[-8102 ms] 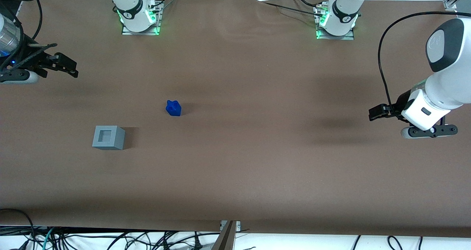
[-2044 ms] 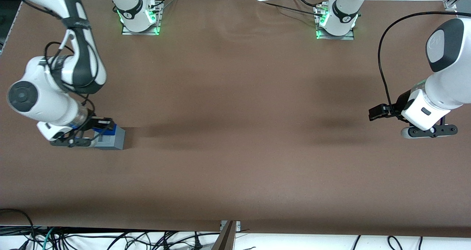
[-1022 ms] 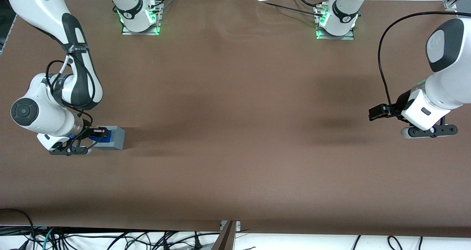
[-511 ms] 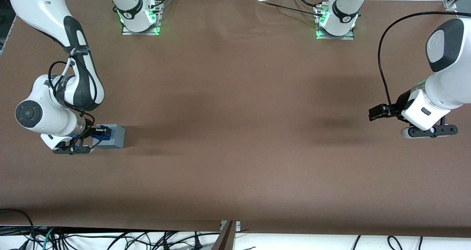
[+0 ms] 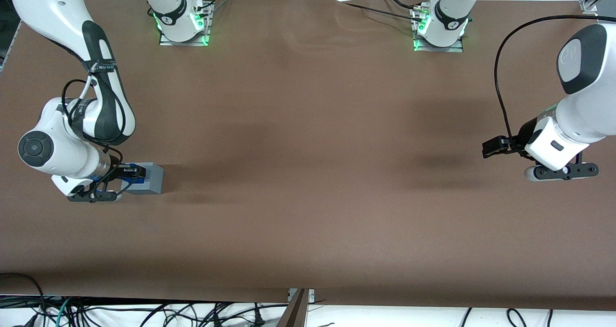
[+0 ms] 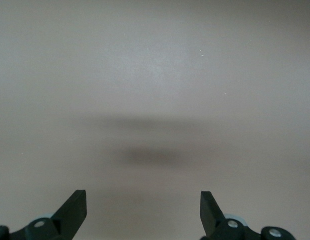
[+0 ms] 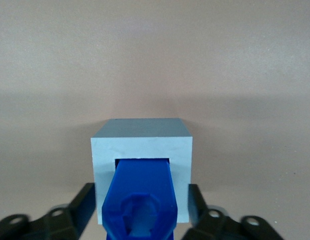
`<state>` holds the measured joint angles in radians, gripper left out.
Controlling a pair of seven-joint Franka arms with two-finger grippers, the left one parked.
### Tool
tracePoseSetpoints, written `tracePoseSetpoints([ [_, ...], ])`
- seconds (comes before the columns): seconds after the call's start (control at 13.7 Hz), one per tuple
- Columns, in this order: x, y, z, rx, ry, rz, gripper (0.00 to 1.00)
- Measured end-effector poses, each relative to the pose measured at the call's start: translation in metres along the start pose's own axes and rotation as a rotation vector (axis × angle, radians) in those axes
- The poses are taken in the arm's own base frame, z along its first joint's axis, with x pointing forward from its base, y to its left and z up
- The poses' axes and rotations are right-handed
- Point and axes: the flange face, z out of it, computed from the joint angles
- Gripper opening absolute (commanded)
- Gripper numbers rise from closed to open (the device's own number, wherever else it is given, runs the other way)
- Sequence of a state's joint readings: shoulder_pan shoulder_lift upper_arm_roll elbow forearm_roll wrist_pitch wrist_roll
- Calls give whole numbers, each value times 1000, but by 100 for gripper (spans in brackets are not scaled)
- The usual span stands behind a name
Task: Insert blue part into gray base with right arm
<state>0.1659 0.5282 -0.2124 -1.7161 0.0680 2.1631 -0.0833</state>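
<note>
The gray base (image 5: 152, 178) stands on the brown table toward the working arm's end. The blue part (image 7: 142, 182) stands upright with its lower end in the square recess of the gray base (image 7: 139, 134), and its lobed top sticks up above the rim. The right arm's gripper (image 7: 141, 192) hangs straight over it, open. Its two black fingers (image 7: 85, 200) stand apart from the blue part, one on each side of the cube. In the front view the gripper (image 5: 128, 173) covers most of the cube's top, and only a bit of the blue part (image 5: 126, 175) shows.
The right arm's white wrist and elbow (image 5: 53, 149) hang low beside the cube. Two arm bases with green lights (image 5: 183, 26) stand at the table's edge farthest from the front camera. Cables lie below the near edge (image 5: 144, 312).
Over eight seconds the blue part went from the table into the gray base. In the last second the gripper stayed over the cube and the wrist shifted only slightly.
</note>
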Motion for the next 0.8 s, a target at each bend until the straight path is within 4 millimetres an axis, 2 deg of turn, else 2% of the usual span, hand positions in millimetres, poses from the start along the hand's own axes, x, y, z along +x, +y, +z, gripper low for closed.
tracePoseSetpoints([
  [0.22,0,-3,-21,10,18,-2,100],
  [0.36,-8,-11,-55,27,-5,-15,100],
  [0.58,-37,-21,-138,61,-38,-38,100],
  [0.8,-72,-17,-221,89,-11,-36,100],
])
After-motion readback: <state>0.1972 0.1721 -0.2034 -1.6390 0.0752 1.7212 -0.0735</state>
